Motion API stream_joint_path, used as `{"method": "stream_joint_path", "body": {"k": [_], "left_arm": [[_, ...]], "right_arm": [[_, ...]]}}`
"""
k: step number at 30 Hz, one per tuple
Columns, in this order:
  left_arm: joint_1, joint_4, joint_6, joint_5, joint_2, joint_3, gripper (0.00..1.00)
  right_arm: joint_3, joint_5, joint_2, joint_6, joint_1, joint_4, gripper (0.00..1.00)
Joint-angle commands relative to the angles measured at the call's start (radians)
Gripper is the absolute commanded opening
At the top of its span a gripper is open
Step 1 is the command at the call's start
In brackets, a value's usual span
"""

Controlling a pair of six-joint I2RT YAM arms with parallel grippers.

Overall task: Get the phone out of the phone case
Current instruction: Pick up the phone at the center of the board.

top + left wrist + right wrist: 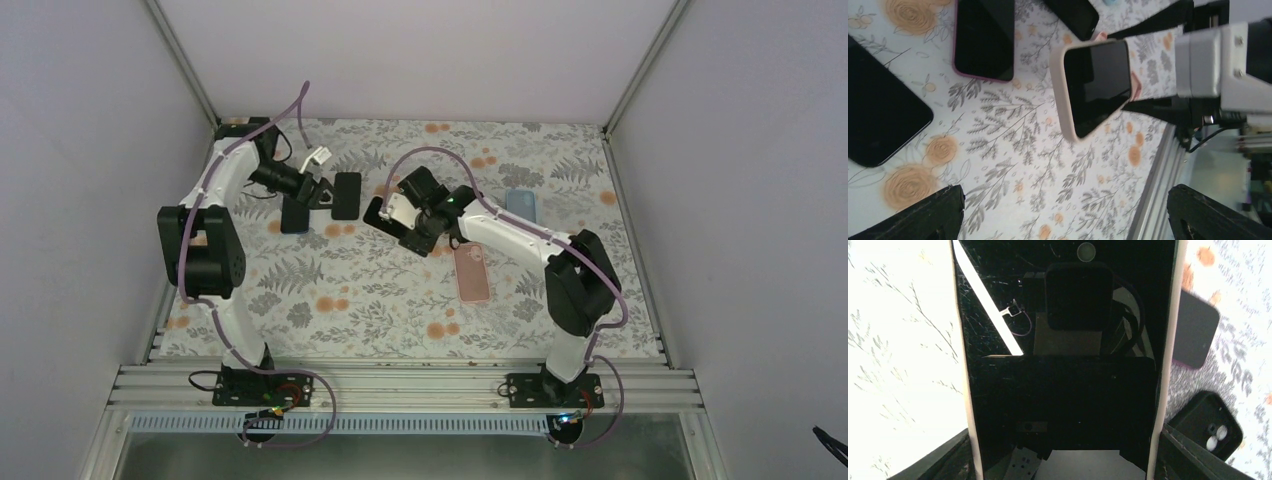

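Right wrist camera: the black-screened phone in a cream silicone case [1063, 390] fills the frame, top and bottom both running off the edges. The right gripper [1060, 462] shows only as slivers of black fingers [943, 462] in the bottom corners. Behind, a dark phone with a purple rim [1195, 332] sits half hidden by that cream side wall. Left wrist camera: a glossy black phone [878, 110] is sliced by the left edge. The left gripper [1063, 220] is just two black fingertips [923, 215] cut by the bottom edge. Everything past the silver table rail [1158, 170] is a blur.
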Motion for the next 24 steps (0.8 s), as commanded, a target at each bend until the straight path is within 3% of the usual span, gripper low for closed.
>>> {"method": "stream_joint_path", "body": {"k": [1, 12, 18, 21, 24], "left_arm": [[-0.009, -0.046, -0.031, 0.133, 0.068, 0.067, 1.00], [-0.039, -0.046, -0.079, 0.167, 0.185, 0.118, 0.93], [-0.048, -0.046, -0.088, 0.212, 0.169, 0.110, 0.70], [-0.054, -0.046, -0.089, 0.226, 0.155, 0.096, 0.49], [-0.066, -0.046, -0.082, 0.229, 0.146, 0.069, 0.44]], "right_arm": [[0.082, 0.014, 0.009, -0.006, 0.033, 0.034, 0.54], [0.288, -0.008, 0.148, -0.023, 0.069, 0.000, 0.54], [0.342, -0.004, 0.199, -0.025, 0.075, 0.000, 0.54], [0.348, 0.011, 0.206, -0.023, 0.077, 0.023, 0.53], [0.360, 0.036, 0.207, -0.017, 0.077, 0.034, 0.52]]}}
